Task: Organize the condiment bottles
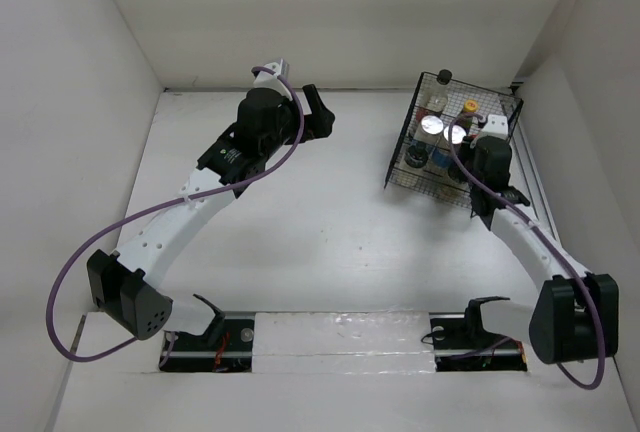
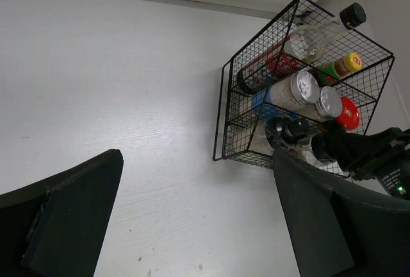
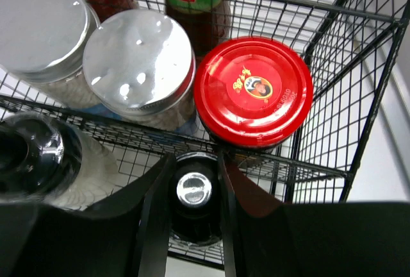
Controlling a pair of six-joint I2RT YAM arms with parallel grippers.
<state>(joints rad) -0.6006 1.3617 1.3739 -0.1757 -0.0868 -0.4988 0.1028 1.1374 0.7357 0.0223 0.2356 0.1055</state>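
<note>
All seven condiment bottles stand together inside the black wire rack (image 2: 222,110), which sits at the far right of the white surface (image 2: 128,84), close to the side wall. The right hand (image 3: 195,161) reaches down into the near row of the rack. Its two fingers (image 3: 150,226) lie tight against either side of a dark-capped bottle (image 3: 194,190), closed around it just below the cap. Whether that bottle rests on the rack floor or hangs slightly lifted cannot be told. A second dark-capped bottle (image 3: 32,155) stands just to its left in the same row. Behind the wire divider, the red-lidded jar (image 3: 253,91) touches a silver-lidded jar (image 3: 138,59), and a second silver-lidded jar (image 3: 41,24) stands beside that one. Farther back are the small red sauce bottle (image 2: 339,67), which has a yellow cap and a green label, and the tall clear bottle (image 2: 314,36), whose black cap pokes above the rack's rim at the back corner. The left hand (image 2: 195,152) is well apart from the rack, over bare surface near the back middle and pointed towards the rack. Its fingers are spread wide with nothing between them.
</note>
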